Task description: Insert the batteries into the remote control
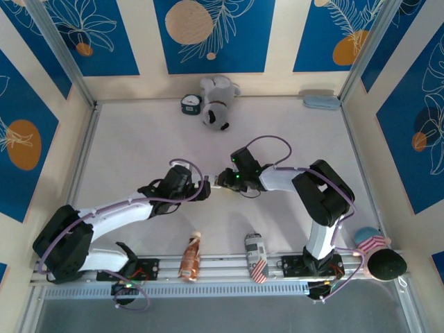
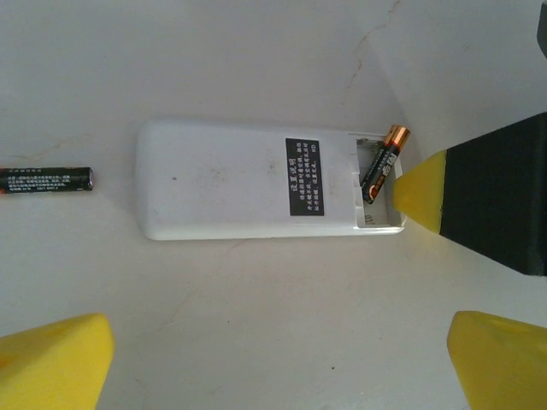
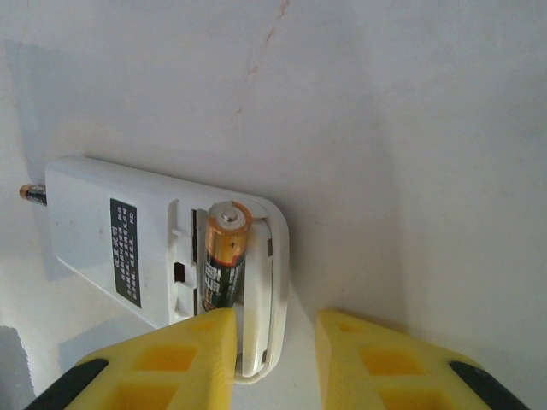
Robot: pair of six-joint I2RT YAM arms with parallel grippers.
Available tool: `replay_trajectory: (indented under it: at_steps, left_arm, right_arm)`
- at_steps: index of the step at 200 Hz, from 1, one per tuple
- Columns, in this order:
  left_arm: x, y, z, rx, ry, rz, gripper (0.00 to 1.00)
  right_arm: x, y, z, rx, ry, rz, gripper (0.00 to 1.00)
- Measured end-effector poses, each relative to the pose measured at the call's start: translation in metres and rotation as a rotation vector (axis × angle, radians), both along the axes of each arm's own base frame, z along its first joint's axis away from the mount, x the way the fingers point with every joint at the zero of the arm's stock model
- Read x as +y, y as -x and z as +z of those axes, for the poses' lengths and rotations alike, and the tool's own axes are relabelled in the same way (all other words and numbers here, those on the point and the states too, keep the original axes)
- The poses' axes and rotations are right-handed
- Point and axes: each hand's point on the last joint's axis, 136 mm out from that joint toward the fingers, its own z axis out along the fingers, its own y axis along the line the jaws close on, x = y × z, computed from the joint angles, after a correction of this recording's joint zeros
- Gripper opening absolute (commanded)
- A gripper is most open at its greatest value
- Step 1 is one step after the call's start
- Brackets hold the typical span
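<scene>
The remote control [image 2: 248,179] lies back up on the white table, its battery bay open at one end. One battery [image 2: 383,162] rests tilted in that bay, coppery end up [image 3: 224,248]. A second battery [image 2: 47,180] lies loose on the table beyond the remote's other end. My right gripper [image 3: 273,363] is at the bay end, its jaws a little apart. One of its fingers [image 3: 171,363] covers the battery's lower end, and the remote's end rim sits in the gap. My left gripper [image 2: 278,367] hangs wide open beside the remote's long side, holding nothing.
A plush toy [image 1: 216,100], a small clock [image 1: 190,104] and a blue case [image 1: 320,102] sit along the back wall. A bottle [image 1: 190,257] and a can [image 1: 255,257] lie by the near rail between the arm bases.
</scene>
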Motion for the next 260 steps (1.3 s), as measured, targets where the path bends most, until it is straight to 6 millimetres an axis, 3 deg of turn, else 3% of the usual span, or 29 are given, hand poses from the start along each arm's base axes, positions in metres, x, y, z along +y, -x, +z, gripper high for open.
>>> replay_trajectory:
  at_steps: [91, 260]
  left_arm:
    - [0.002, 0.001, -0.002, 0.006, 0.004, -0.001, 1.0]
    - [0.012, -0.006, 0.0, 0.013, 0.032, 0.03, 1.0]
  right_arm:
    - [0.003, -0.009, -0.003, -0.031, 0.034, 0.022, 0.31]
    - [0.008, -0.012, -0.004, -0.157, 0.154, 0.155, 0.19]
